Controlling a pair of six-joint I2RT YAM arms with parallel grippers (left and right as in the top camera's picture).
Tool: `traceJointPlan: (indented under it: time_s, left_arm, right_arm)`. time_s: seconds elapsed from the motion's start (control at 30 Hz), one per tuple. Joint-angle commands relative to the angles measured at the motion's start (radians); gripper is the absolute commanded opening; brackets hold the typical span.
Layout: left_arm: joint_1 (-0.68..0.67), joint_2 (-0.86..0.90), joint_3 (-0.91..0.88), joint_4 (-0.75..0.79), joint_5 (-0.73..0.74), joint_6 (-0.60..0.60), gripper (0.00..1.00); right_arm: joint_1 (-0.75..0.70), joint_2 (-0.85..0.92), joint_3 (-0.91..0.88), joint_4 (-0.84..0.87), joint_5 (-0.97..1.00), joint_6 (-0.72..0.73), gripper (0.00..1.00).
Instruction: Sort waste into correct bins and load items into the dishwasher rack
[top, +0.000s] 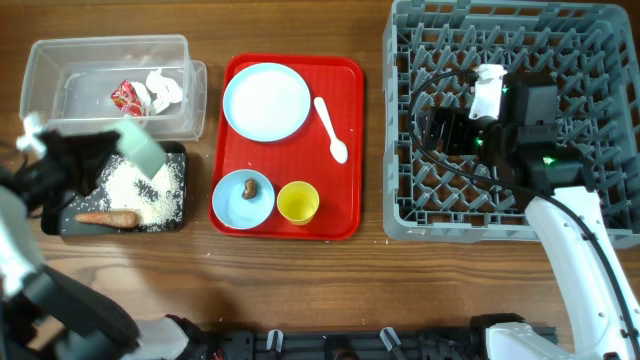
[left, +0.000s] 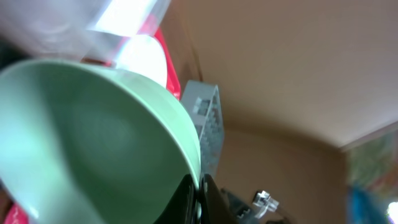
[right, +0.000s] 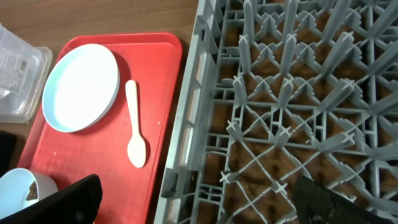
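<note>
My left gripper (top: 120, 152) is shut on the rim of the pale green bowl (top: 143, 148), which hangs tilted over the black tray (top: 60, 225). In the left wrist view the fingers (left: 186, 199) pinch the bowl (left: 93, 143) at its edge. White rice (top: 140, 190) and a carrot piece (top: 108, 217) lie in the black tray. The clear tub (top: 60, 70) holds a red wrapper (top: 128, 97) and crumpled tissue (top: 163, 88). My right gripper (top: 428, 128) stands open and empty over the grey rack (top: 400, 150), near its left wall (right: 186, 124).
A red tray (top: 345, 180) between the bins and the rack carries a light blue plate (top: 266, 102), a white spoon (top: 331, 128), a light blue bowl (top: 240, 205) with a brown lump (top: 250, 188) in it, and a yellow cup (top: 297, 202).
</note>
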Motion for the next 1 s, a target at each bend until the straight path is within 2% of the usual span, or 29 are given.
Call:
traceJointPlan:
  time_s: [0.0, 0.03, 0.1, 0.17, 0.2, 0.33, 0.43, 0.53, 0.57, 0.6, 0.63, 0.67, 0.73, 0.87, 0.97]
  left_arm:
    - [-0.272, -0.187, 0.003, 0.214, -0.138, -0.172, 0.04]
    - [-0.354, -0.212, 0.003, 0.283, -0.236, -0.217, 0.04]
    - [-0.663, -0.244, 0.003, 0.452, -0.587, -0.228, 0.04]
    - [-0.855, -0.220, 0.003, 0.492, -0.883, -0.194, 0.04]
    - [-1.013, -0.173, 0.003, 0.505, -1.081, -0.133, 0.04]
    - [-1.287, 0.035, 0.003, 0.521, -1.268, 0.033, 0.04]
    - [-1.383, 0.179, 0.003, 0.544, -1.299, 0.073, 0.04]
    - [-1.443, 0.207, 0.003, 0.496, -1.299, 0.095, 0.04]
    - [-1.456, 0.207, 0.003, 0.486, -1.299, 0.095, 0.08]
    - [-1.466, 0.207, 0.003, 0.484, -1.300, 0.095, 0.41]
    - [-1.465, 0.205, 0.003, 0.484, -1.316, 0.095, 0.56]
    - [-1.459, 0.191, 0.005, 0.477, -1.346, 0.094, 0.64]
    - [-1.436, 0.139, 0.051, 0.404, -1.363, 0.062, 0.64]
    - [-1.267, -0.025, 0.116, 0.208, -1.359, -0.245, 0.64]
    - [-1.170, -0.001, 0.092, 0.089, -1.324, -0.284, 0.60]
  right_arm:
    - [0.001, 0.011, 0.009, 0.007, -0.016, 0.013, 1.00]
    - [0.001, 0.011, 0.009, 0.006, -0.016, 0.013, 1.00]
    - [0.001, 0.011, 0.009, 0.003, -0.017, 0.013, 1.00]
    - [0.001, 0.011, 0.009, 0.003, -0.017, 0.014, 1.00]
    - [0.001, 0.011, 0.009, 0.002, -0.017, 0.014, 1.00]
    - [0.001, 0.011, 0.009, 0.002, -0.016, 0.013, 1.00]
    - [0.001, 0.011, 0.009, 0.002, -0.017, 0.013, 1.00]
    - [0.001, 0.011, 0.009, 0.000, -0.017, 0.013, 1.00]
    - [0.001, 0.011, 0.009, 0.000, -0.016, 0.013, 1.00]
    - [0.001, 0.011, 0.009, 0.000, -0.016, 0.013, 1.00]
    - [0.001, 0.011, 0.009, 0.000, -0.016, 0.013, 1.00]
    - [0.001, 0.011, 0.009, 0.000, -0.016, 0.013, 1.00]
    - [0.001, 0.011, 0.009, -0.001, -0.016, 0.013, 1.00]
    - [0.001, 0.011, 0.009, 0.000, -0.016, 0.012, 1.00]
    - [0.001, 0.018, 0.009, 0.003, -0.016, 0.011, 1.00]
